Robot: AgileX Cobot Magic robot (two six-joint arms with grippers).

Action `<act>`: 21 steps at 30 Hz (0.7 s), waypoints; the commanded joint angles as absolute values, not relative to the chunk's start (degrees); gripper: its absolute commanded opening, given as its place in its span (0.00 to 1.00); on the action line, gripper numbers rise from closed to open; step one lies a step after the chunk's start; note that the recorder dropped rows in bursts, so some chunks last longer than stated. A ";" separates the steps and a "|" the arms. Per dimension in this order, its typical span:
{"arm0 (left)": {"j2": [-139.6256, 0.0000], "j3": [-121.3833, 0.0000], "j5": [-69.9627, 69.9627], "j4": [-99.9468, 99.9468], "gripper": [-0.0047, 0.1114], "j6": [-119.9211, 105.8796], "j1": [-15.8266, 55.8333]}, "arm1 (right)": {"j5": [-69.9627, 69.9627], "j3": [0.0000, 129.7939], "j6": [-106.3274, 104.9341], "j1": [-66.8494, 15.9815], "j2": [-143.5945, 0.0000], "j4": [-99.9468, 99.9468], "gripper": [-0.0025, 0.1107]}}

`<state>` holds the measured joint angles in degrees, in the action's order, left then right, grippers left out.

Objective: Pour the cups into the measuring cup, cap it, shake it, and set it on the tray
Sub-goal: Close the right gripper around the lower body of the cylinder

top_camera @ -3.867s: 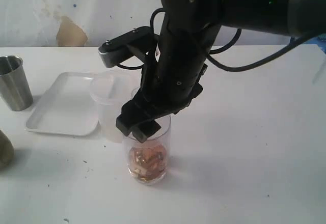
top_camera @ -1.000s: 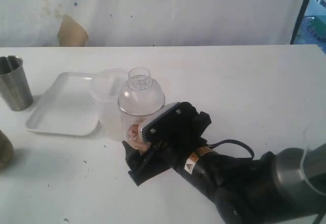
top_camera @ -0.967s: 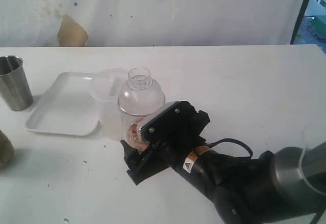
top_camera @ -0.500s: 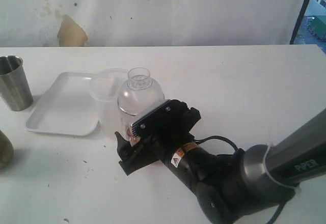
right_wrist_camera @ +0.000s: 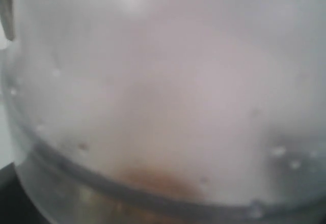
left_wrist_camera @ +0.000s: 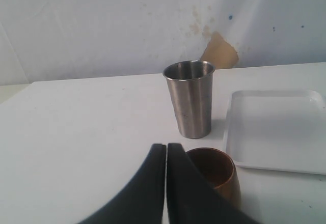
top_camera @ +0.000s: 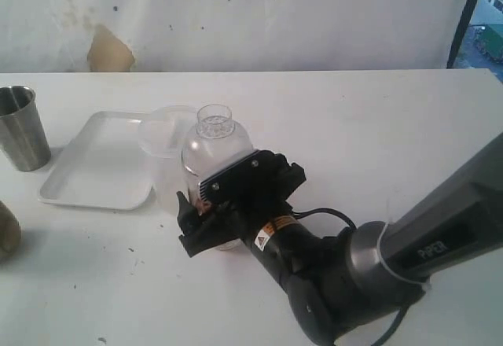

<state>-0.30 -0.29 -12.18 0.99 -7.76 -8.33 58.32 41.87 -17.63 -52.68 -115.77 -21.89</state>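
The clear measuring cup (top_camera: pixel 196 190) stands mid-table with brown contents, and the domed cap (top_camera: pixel 216 145) sits on top of it. My right gripper (top_camera: pixel 187 224) hangs low over the table. Its jaws stand wide on either side of the cup's lower part, and its body hides most of the cup. Up close, the right wrist view is filled by the blurred cap (right_wrist_camera: pixel 163 81) and cup wall (right_wrist_camera: pixel 102 203). My left gripper (left_wrist_camera: pixel 166 145) is shut and empty beside the brown cup (left_wrist_camera: pixel 214 170). The steel tumbler (left_wrist_camera: pixel 189 99) stands beyond it, next to the white tray (left_wrist_camera: pixel 277 132).
A frosted tub (top_camera: pixel 163 138) stands just behind the measuring cup, touching the tray's (top_camera: pixel 94 165) right edge. The tumbler (top_camera: pixel 21 126) and the brown cup (top_camera: pixel 6 232) are at the far left. A wall runs along the table's back edge.
The right gripper has come down until its jaws flank the capped cup. Earlier it hung above the uncapped cup. The left gripper shows no change.
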 commanded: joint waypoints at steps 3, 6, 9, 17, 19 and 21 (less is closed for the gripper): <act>0.00 0.00 -11.64 1.47 0.05 -7.74 -7.93 | 60.06 42.20 -11.26 -52.55 -115.94 -23.55 0.95; 0.00 0.00 -11.64 1.47 0.05 -7.74 -7.93 | 60.06 42.20 -8.49 -52.55 -116.01 -24.02 0.95; 0.00 0.00 -11.64 1.47 0.05 -7.74 -7.93 | 60.06 42.20 -8.49 -52.55 -116.01 -23.70 0.95; 0.00 0.00 -11.64 1.47 0.05 -7.74 -7.93 | 59.03 43.43 -8.49 -52.55 -116.22 -22.45 0.95; 0.00 0.00 -11.64 1.47 0.05 -7.74 -7.93 | 57.99 43.85 -8.49 -52.55 -116.22 -22.45 0.93; 0.00 0.00 -11.64 1.47 0.05 -7.74 -7.93 | 57.60 44.07 -8.49 -52.55 -116.22 -22.71 0.87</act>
